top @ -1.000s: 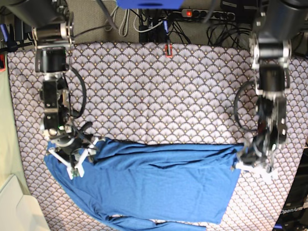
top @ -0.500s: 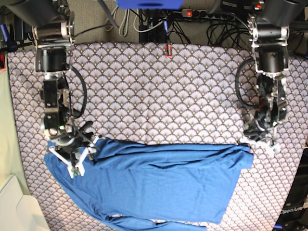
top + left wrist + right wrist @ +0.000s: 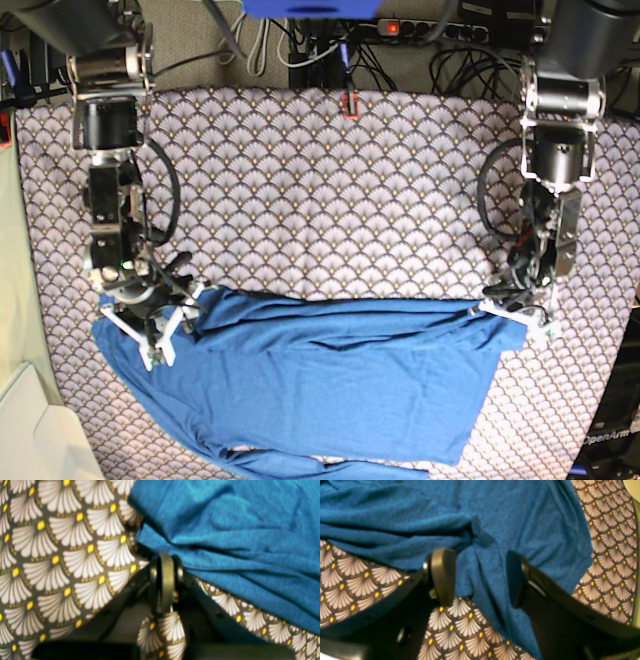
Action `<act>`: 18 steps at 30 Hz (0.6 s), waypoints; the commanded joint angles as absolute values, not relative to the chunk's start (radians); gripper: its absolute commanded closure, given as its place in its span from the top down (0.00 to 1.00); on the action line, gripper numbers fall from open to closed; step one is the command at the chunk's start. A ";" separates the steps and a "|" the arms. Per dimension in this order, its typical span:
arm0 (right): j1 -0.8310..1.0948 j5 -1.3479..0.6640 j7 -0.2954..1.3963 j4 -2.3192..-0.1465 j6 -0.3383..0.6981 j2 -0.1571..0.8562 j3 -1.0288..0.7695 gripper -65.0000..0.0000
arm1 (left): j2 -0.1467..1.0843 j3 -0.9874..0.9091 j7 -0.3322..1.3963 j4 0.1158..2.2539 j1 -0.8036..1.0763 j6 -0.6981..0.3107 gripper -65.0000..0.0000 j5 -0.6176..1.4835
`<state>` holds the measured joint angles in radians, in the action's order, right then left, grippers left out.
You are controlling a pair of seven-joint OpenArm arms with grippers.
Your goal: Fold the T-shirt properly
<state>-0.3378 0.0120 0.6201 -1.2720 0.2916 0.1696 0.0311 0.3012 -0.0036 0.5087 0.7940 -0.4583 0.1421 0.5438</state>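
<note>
Grippers work both ends of the shirt's (image 3: 310, 385) far edge. The right gripper (image 3: 152, 325), at 9 o'clock in the base view, hovers with jaws spread above the blue knit, not yet pinching. The left gripper (image 3: 512, 318), at 3 o'clock, has its jaws pressed together at the opposite corner; whether any fabric is caught between them cannot be told from the wrist view.

The shirt lies flat across the near half of the cloth (image 3: 330, 200), a sleeve trailing toward 6 o'clock. By the look of it, the step in hand is taking hold of 2 corners for a fold. Next, the right jaws likely need to lower and shut on the knit and the left needs a confirmed hold.

Open cloth stretches toward 12 o'clock, giving room; the near edge is tight.
</note>
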 commanded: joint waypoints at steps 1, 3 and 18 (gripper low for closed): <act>-0.366 0.007 0.598 -1.293 0.291 0.177 0.028 0.51 | 0.312 -0.007 0.495 0.803 -0.493 0.140 0.01 0.544; -0.366 0.007 0.598 -1.293 0.291 0.177 0.028 0.51 | 0.311 -0.007 0.495 0.800 -0.506 0.140 0.01 0.544; -0.344 0.007 0.599 -1.294 0.289 0.180 0.030 0.51 | 0.249 -0.007 0.166 0.616 -0.611 0.140 0.01 0.513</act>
